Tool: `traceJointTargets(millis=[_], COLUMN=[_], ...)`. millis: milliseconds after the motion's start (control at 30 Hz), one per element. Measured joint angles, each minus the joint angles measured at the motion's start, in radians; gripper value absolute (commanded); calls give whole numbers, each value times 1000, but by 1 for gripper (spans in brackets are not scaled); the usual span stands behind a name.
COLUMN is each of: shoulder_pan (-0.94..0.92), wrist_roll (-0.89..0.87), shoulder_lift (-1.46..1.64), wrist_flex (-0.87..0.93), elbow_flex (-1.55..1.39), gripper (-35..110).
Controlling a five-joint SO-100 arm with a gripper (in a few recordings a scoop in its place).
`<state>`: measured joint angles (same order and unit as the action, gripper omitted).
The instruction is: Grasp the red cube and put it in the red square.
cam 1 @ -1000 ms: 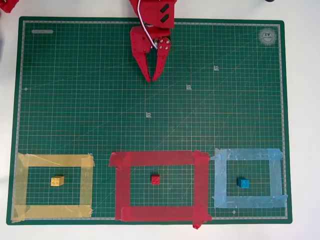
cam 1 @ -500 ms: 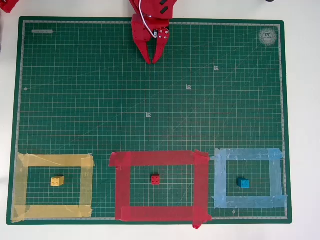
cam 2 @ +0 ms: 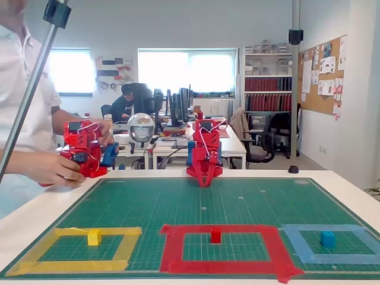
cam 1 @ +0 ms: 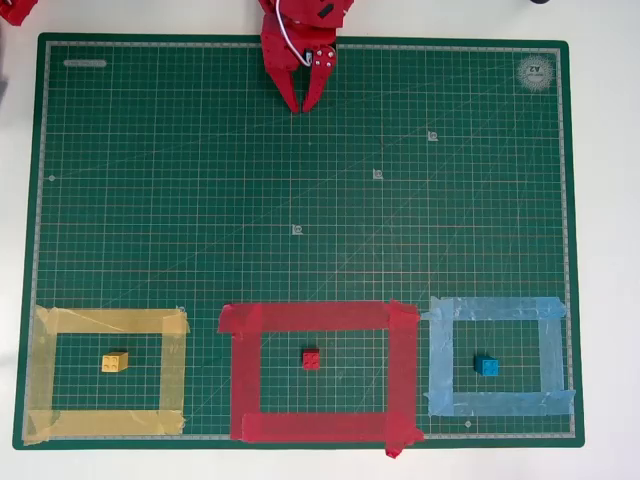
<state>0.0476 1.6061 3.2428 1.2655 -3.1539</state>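
Pulled back toward the far edge of the green mat (cam 1: pixel 300 180), the pincer (cam 1: pixel 300 105) now sits higher in the overhead view than it did a second ago, when its tips reached well down onto the grid; half a second ago it was partway between. Its two red fingers meet at their tips and hold nothing, so it is closed and empty. In the fixed view the pincer (cam 2: pixel 203 181) points down at the mat's far edge, folded close under the red arm (cam 2: pixel 205 148).

Well apart from it, near the front edge of the mat, the red cube (cam 1: pixel 311 359) lies inside the red square (cam 1: pixel 320 318), roughly in the middle of the green patch the tape encloses, touching none of the strips. The fixed view shows the same: the red cube (cam 2: pixel 215 236) stands upright within the red square (cam 2: pixel 222 229). Its place has not changed across the three overhead pictures.

On the left in the overhead view, the yellow cube (cam 1: pixel 114 362) rests within the yellow tape frame (cam 1: pixel 105 321); on the right, the blue cube (cam 1: pixel 486 366) rests within the light-blue tape frame (cam 1: pixel 495 308). Neither has shifted. The mat lies on a white desk (cam 1: pixel 605 250).
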Motion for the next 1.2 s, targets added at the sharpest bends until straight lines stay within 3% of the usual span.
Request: traceJointTargets(millis=[1200], shoulder_pan=[-52], wrist_roll=[-12], shoulder_lift=[71], wrist_flex=[51], elbow_flex=[0], gripper=[1])
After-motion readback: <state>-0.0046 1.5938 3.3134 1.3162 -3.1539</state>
